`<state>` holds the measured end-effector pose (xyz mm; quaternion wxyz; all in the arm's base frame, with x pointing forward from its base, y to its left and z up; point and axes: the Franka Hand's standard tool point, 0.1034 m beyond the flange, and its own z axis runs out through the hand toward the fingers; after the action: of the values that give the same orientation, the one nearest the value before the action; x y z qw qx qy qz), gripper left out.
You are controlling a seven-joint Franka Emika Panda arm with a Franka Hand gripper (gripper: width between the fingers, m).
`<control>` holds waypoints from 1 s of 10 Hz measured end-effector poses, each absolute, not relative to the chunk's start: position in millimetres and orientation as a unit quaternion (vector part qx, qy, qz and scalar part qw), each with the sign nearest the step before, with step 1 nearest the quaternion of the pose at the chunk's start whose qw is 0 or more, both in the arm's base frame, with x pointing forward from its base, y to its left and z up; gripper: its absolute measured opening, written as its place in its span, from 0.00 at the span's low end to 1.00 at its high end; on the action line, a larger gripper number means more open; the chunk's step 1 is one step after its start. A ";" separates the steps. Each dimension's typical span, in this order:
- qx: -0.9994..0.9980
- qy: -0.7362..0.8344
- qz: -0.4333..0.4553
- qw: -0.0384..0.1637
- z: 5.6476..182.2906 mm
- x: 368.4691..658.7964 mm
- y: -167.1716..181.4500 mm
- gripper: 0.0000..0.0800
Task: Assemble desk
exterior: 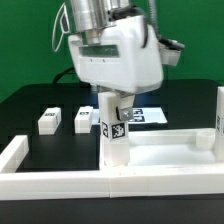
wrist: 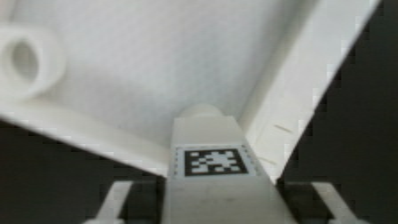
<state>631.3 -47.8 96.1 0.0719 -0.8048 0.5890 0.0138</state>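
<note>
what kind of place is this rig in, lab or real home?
Most likely a robot lab bench: green backdrop, black table edged by a white border wall, marker board, and a gripper holding a tagged leg.

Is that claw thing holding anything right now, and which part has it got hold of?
The gripper appears to hold a white leg by its upper end, and the leg is upright.

Exterior view: close, low camera facing the arm (exterior: 112, 50) across the border wall (exterior: 50, 182). Wrist view: looks down along the claw (wrist: 214, 205) at very short range. Both views share the leg (exterior: 113, 128) and tabletop panel (exterior: 165, 152).
</note>
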 end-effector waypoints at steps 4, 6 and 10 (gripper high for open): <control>-0.630 0.772 0.028 0.079 95.9 636.6 -41.6 0.37; -0.589 0.804 0.031 0.077 96.0 636.9 -41.3 0.37; -0.588 0.805 0.030 0.074 95.4 636.5 -41.3 0.44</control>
<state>636.5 -41.3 95.4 0.0740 -0.5882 0.8048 0.0300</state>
